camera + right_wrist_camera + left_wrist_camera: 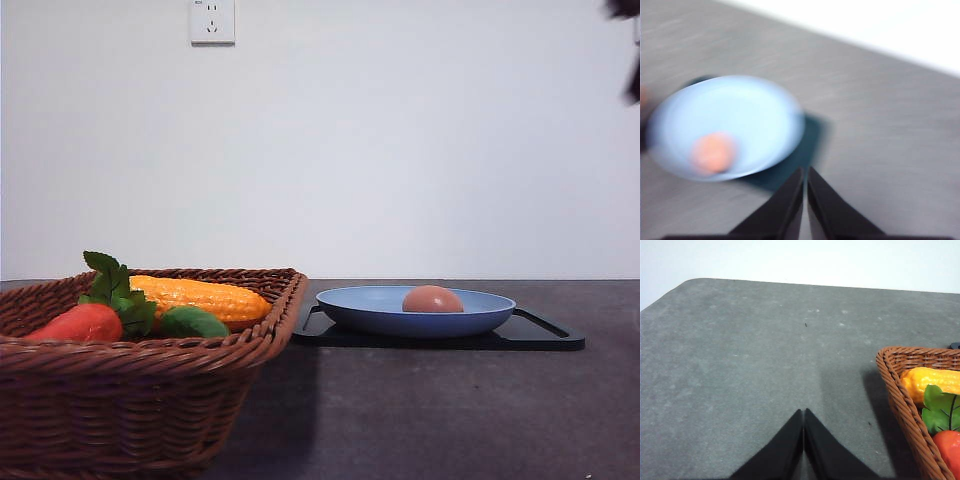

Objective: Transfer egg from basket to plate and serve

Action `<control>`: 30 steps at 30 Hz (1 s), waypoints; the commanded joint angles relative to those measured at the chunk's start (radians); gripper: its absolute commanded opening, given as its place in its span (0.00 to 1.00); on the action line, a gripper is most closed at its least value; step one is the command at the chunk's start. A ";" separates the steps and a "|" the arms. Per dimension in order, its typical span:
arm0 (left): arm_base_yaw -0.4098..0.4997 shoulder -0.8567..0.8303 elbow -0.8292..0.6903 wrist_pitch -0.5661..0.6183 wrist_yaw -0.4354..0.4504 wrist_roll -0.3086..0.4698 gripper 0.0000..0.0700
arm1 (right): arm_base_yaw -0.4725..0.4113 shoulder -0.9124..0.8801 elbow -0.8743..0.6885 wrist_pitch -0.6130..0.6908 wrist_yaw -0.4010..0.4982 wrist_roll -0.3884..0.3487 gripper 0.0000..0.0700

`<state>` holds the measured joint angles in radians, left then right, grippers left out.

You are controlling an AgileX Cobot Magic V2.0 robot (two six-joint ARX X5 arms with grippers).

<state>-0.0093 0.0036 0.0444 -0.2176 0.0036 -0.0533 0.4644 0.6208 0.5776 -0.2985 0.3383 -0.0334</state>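
Front view: nearest you is the basket (140, 390), bottom left, w/ a corn cob (200, 298), a red-orange veg (80, 323) and green leaves (115, 290) inside. Past it, to the right, the egg (432, 299) sits in the plate (360, 312), and the plate rests on a black tray (545, 335) on the dark table (420, 410). A white wall socket (212, 20) is up on the wall; no writing you can read on it. A dark blurred bit at the top right corner can't be identified.

Left wrist view: the left gripper (803, 412) is closest to the lens, black fingers pressed tip to tip w/ nothing between them, over bare grey table. Here you get the basket's corner (900, 390) from above, well apart from the tips, w/ corn, leaves and the red veg inside; no egg among what shows there.

Right wrist view: motion-blurred. The right gripper (805, 172) has its fingers closed together, holding nothing. You see down into the plate (765, 115), which the front view can't give: the egg (713, 152) lies off-centre near the rim, the tray (800, 160) poking out beneath. No labels legible in any view.
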 commanded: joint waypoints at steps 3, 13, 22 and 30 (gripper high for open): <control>0.002 -0.001 -0.023 -0.019 0.003 -0.008 0.00 | -0.060 -0.130 -0.052 0.018 -0.066 -0.039 0.00; 0.002 -0.001 -0.023 -0.019 0.003 -0.008 0.00 | -0.308 -0.546 -0.424 0.228 -0.298 -0.047 0.00; 0.002 -0.001 -0.022 -0.018 0.003 -0.008 0.00 | -0.345 -0.617 -0.569 0.208 -0.443 -0.057 0.00; 0.002 -0.001 -0.022 -0.021 0.003 -0.008 0.00 | -0.343 -0.617 -0.569 0.123 -0.443 -0.078 0.00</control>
<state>-0.0090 0.0036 0.0444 -0.2176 0.0036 -0.0551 0.1180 0.0055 0.0158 -0.1665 -0.1034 -0.0896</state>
